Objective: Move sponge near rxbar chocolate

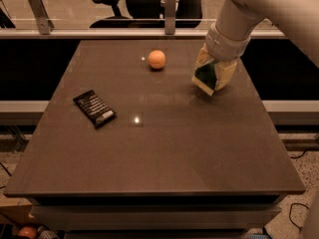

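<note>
Gripper (213, 76) pinching sponge (205, 75), one finger on each side. Sponge tilted, green face showing, yellow edge low, over far right part of desk (164, 148). Cannot tell if low corner touches desk. Orange (157, 59) sits near, to left of sponge. Black snack bar (94, 108) lies flat on left side, well apart from sponge.

We grip the sponge (203, 76), green face over pale yellow, tilted in our pincer (214, 78) at the far right of the surface (164, 153); the black rxbar chocolate (94, 108) lies flat, well apart, left.
</note>
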`<state>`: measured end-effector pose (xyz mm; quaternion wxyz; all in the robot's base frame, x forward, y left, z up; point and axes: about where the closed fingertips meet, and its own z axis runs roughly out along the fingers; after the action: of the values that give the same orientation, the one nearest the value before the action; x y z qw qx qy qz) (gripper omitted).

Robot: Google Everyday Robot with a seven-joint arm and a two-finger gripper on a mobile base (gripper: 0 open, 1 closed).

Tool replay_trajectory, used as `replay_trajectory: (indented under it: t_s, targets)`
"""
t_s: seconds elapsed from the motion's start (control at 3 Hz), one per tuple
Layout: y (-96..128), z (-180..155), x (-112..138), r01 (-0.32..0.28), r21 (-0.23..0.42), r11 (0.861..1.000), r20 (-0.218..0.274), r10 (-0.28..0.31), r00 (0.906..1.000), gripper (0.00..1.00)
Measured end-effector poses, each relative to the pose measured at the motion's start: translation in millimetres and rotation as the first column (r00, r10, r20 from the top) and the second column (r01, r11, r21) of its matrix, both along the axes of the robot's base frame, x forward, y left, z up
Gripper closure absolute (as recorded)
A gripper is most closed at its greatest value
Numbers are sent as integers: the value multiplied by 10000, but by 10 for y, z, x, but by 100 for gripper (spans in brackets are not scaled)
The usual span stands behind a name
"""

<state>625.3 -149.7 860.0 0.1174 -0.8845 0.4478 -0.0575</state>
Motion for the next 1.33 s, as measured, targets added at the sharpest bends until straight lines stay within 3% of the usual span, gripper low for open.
replay_trajectory:
  t_s: [0.67,1.0,1.33]
  targets:
    - [317,150,-375,214,1336,9908,1299,-389,9908,100]
    - [493,203,-572,-73,1669,9859,1755,-224,9842,100]
    - [575,180,-740,-622,2012,9776,2438,116,9698,100]
